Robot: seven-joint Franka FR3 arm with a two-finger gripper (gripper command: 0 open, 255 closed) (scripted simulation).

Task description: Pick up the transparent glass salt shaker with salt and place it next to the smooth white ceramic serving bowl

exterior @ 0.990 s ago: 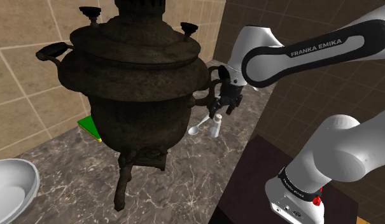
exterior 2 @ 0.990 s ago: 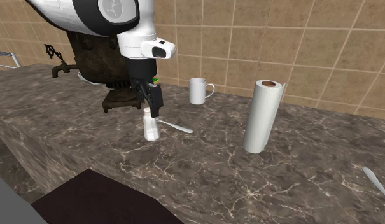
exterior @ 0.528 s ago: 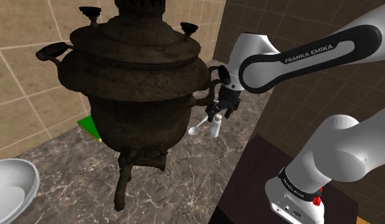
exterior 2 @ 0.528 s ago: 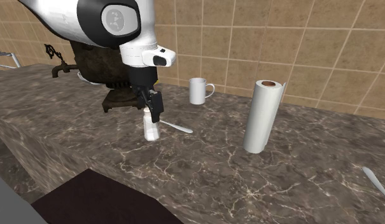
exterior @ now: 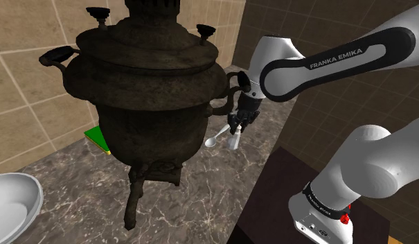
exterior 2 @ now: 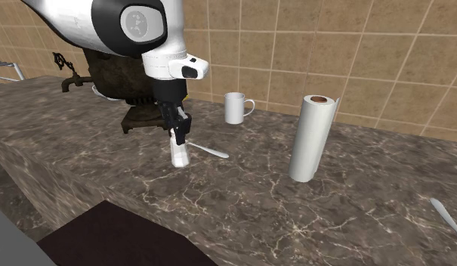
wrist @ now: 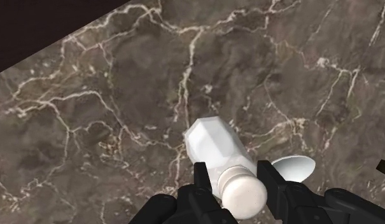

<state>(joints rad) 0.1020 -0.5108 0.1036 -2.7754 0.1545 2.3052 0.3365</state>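
Holding the salt shaker (wrist: 213,143) by its neck in the claw (wrist: 234,170), fingers (wrist: 201,181) pressed to both sides just below the round white cap, upright on the dark marbled desk (exterior 2: 310,219), just beside a white spoon (exterior 2: 208,150), near the big dark urn (exterior: 152,90), well apart from the white bowl (exterior: 10,201).

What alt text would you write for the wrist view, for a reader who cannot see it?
The black gripper clasps a white salt shaker near its cap, over a dark veined marble counter. A white spoon lies on the counter just beside the shaker.
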